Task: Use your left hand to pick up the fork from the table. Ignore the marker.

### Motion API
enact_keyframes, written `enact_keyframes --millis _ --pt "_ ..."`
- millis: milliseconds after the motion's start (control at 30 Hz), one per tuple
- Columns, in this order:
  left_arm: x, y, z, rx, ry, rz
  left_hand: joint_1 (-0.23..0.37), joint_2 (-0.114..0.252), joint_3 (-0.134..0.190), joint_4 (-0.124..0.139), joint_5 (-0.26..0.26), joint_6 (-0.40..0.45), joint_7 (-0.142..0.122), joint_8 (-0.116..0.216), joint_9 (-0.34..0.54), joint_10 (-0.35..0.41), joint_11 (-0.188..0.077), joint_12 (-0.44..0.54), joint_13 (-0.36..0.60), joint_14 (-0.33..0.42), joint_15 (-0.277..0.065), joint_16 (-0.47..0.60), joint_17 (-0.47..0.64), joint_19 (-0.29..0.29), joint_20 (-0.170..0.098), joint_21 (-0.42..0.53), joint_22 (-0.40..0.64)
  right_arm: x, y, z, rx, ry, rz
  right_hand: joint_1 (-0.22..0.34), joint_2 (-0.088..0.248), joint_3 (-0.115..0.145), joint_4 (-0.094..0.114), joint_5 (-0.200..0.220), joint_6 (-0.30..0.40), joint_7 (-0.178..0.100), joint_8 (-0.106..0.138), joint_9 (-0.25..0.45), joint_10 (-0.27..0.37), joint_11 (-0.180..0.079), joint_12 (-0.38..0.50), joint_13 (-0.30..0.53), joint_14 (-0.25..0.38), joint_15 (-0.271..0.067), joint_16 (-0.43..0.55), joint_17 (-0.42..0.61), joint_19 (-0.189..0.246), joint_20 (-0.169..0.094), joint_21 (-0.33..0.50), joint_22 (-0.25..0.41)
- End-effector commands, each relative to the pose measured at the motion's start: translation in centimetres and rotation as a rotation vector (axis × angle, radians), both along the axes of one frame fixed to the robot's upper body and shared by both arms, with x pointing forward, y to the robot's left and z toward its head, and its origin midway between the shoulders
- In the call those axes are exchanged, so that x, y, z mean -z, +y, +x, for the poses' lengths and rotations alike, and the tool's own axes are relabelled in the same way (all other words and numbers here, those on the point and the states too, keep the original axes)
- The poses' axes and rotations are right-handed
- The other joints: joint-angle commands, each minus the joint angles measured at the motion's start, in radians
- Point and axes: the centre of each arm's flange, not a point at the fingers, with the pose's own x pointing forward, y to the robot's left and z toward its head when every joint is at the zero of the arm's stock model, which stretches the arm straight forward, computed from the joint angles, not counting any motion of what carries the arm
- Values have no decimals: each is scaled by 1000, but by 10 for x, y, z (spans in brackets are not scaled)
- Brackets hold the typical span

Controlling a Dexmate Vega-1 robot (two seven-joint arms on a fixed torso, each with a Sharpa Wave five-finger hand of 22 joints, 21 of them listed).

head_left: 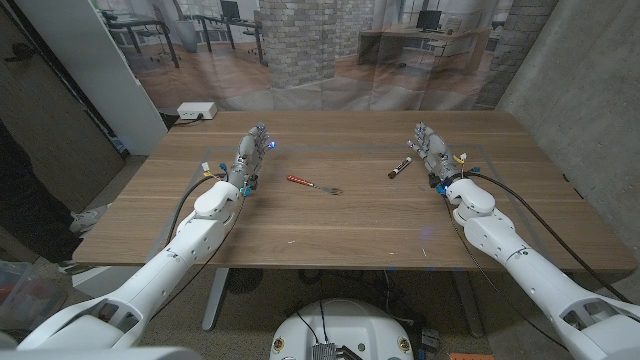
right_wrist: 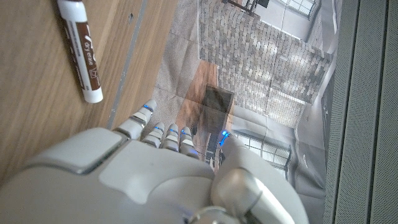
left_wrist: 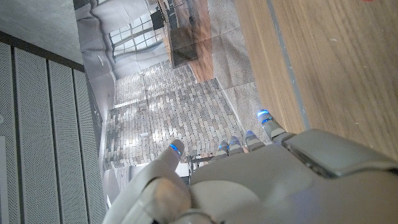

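A fork (head_left: 314, 185) with a red handle lies on the wooden table (head_left: 330, 230), near the middle, tines pointing right. My left hand (head_left: 252, 151) stands to the left of the fork, apart from it, fingers stretched out and holding nothing; its back (left_wrist: 261, 180) fills the near part of the left wrist view. A brown-and-white marker (head_left: 400, 167) lies right of the fork, also seen in the right wrist view as a marker (right_wrist: 81, 50). My right hand (head_left: 430, 148) stands just right of the marker with fingers extended, its back (right_wrist: 155, 180) close to the camera.
A white box (head_left: 197, 111) sits on the table's far left corner. A printed backdrop of an office hangs behind the table. A dark panel stands at the left edge.
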Motion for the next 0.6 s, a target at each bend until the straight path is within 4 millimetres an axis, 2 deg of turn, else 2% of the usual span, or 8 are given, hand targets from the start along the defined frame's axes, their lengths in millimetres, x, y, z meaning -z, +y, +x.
enact_keyframes --millis 33,200,367,600 --pt "-2 -1 0 -2 -1 8 1 109 7 -2 3 -175 -1 5 1 -181 -1 5 3 -167 2 7 4 -207 2 5 2 -1 -1 1 2 0 -5 11 17 9 0 4 0 6 5 3 -6 0 7 4 -6 0 4 5 4 -22 7 4" --pt "-4 -1 -1 -6 -6 20 4 106 9 -6 2 -164 -5 8 1 -166 -1 11 3 -155 7 10 3 -197 8 7 2 1 -2 1 1 2 0 11 17 10 -1 4 -1 6 4 3 -5 1 8 4 -6 0 4 5 4 -22 7 4" --pt "-8 1 -3 -21 -22 38 19 98 16 -22 0 -136 -14 15 1 -142 -2 17 3 -132 8 13 0 -177 16 8 0 3 -3 1 1 5 2 11 16 10 -2 4 0 6 5 3 -5 0 8 4 -6 0 4 5 5 -22 7 4" --pt "-16 2 -7 -44 -50 81 52 77 25 -59 -11 -91 -29 21 2 -100 -7 26 3 -94 9 14 -4 -138 28 10 -1 6 -2 2 -3 5 8 12 15 10 -4 4 2 6 5 3 -3 -1 8 4 -6 1 4 5 5 -21 7 5"
